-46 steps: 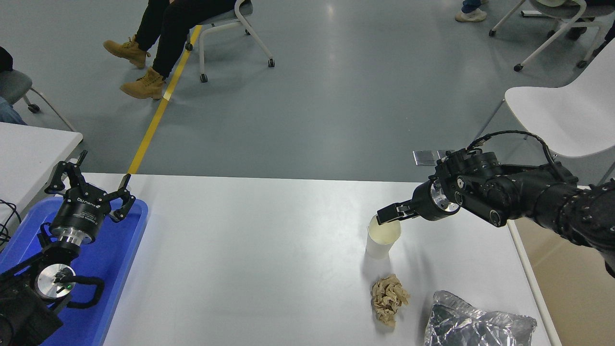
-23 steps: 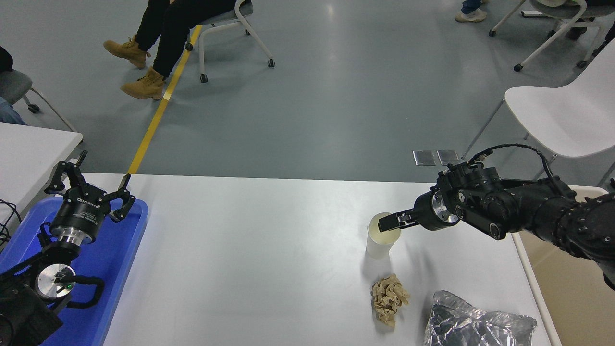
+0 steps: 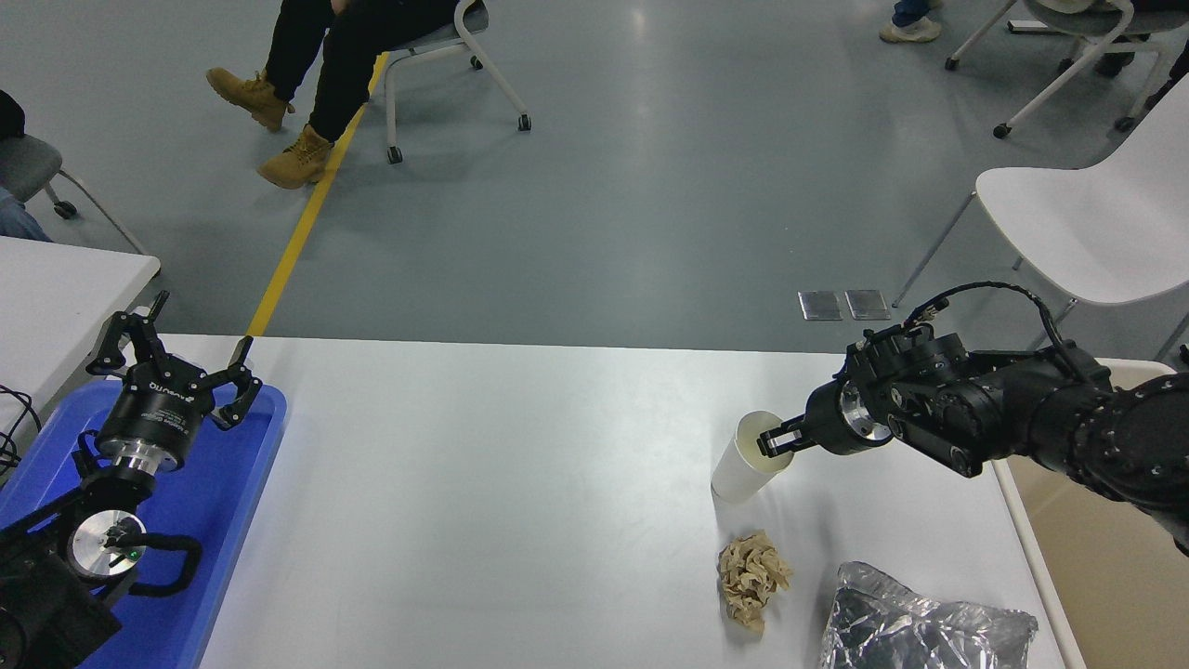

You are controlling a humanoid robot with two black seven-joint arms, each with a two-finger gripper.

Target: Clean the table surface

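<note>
right gripper (image 3: 776, 440) clamped on paper cup (image 3: 749, 457) rim, cup tilted toward 2 o'clock. lift straight, steady; avoid crumpled paper (image 3: 751, 577) at 6 o'clock.

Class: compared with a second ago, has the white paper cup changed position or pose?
Yes. The paper cup, gripped at its rim by the right gripper, now tilts, its top leaning right, away from the crumpled brown paper.

white table (image 3: 520, 483), cup (image 3: 743, 469), crumpled paper (image 3: 751, 576), foil bag (image 3: 920, 627)
</note>
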